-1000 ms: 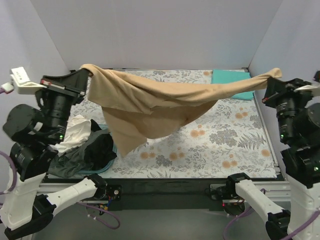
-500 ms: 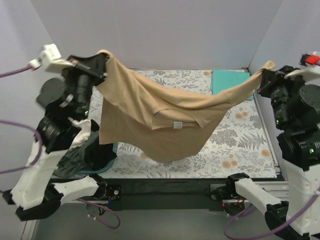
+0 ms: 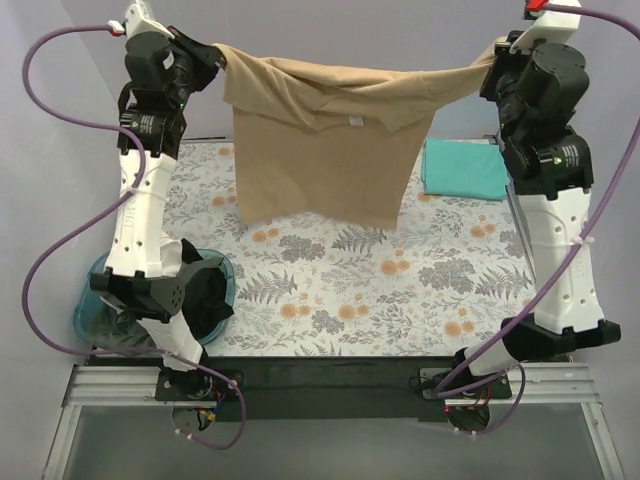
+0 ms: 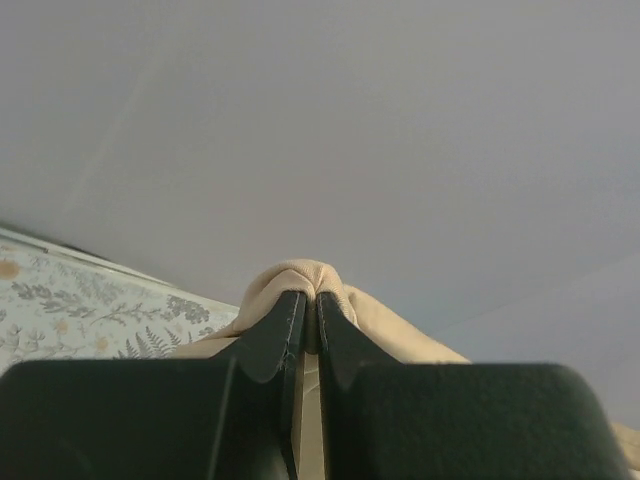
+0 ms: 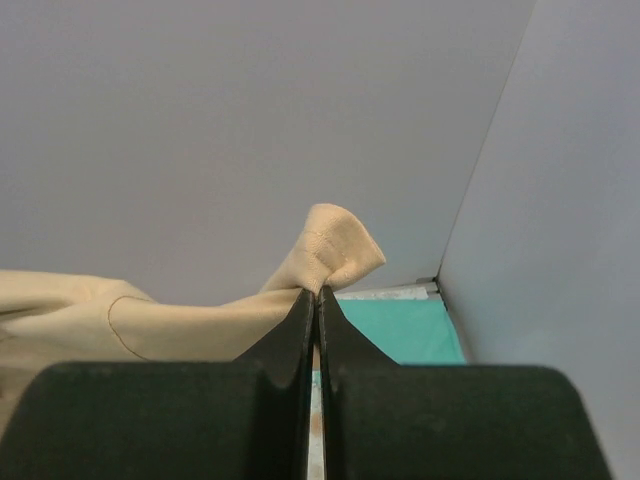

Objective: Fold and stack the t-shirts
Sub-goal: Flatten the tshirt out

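Note:
A tan t-shirt [image 3: 325,140] hangs spread high above the table, stretched between both raised arms, its lower hem hanging above the cloth. My left gripper [image 3: 218,55] is shut on its upper left corner, seen bunched over the tips [image 4: 310,296] as tan t-shirt cloth [image 4: 300,275]. My right gripper [image 3: 488,62] is shut on the upper right corner [image 5: 316,292], a fold of tan t-shirt [image 5: 335,250] sticking out past the tips. A folded teal-green t-shirt [image 3: 463,168] lies flat at the back right; its teal-green cloth [image 5: 395,335] shows below the right gripper.
A blue round basket [image 3: 92,305] with dark cloth in it sits at the front left, partly behind the left arm's base. The floral table cover [image 3: 400,290] spans the table. Grey walls close the back and both sides.
Both arms have swung toward the back wall, bringing the tan t-shirt from a sagging drape to a flat hanging sheet. Both grips held throughout.

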Tool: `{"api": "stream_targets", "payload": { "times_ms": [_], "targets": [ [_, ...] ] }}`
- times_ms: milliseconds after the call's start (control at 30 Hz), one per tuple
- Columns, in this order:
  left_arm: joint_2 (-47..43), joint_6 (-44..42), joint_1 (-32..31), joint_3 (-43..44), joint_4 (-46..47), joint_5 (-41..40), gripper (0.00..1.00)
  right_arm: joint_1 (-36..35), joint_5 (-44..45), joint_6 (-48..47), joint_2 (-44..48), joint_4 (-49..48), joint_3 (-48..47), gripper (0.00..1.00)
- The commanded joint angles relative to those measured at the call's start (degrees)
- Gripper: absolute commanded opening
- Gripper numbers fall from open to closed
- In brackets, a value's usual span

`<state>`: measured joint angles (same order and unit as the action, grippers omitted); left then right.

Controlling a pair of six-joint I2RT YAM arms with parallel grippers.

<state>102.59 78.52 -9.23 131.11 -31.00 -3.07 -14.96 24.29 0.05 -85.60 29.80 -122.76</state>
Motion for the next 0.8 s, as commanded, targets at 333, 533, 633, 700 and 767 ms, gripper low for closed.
{"api": "stream_targets", "payload": {
  "times_ms": [333,533,633,700,767],
  "targets": [
    [-32.0,5.0,1.1,-48.3,-2.4,3.0,0.0,0.9,7.3,-2.4,22.3,3.0,32.0,0.01],
    [-38.1,6.7,1.1,-73.5,0.3,3.0,0.0,1.9,4.9,2.1,26.9,7.5,53.4,0.08],
    [-35.9,6.3,1.1,-77.1,-1.9,3.0,0.42,2.3,5.8,3.1,24.6,8.0,58.6,0.41],
    [-35.1,7.9,1.1,-77.5,-3.1,2.2,0.55,2.4,7.9,5.2,22.4,8.5,61.0,0.67],
    [-34.3,8.1,1.0,-76.9,-2.5,3.0,0.71,2.4,8.9,7.4,20.5,8.9,60.3,0.8]
  ]
}}
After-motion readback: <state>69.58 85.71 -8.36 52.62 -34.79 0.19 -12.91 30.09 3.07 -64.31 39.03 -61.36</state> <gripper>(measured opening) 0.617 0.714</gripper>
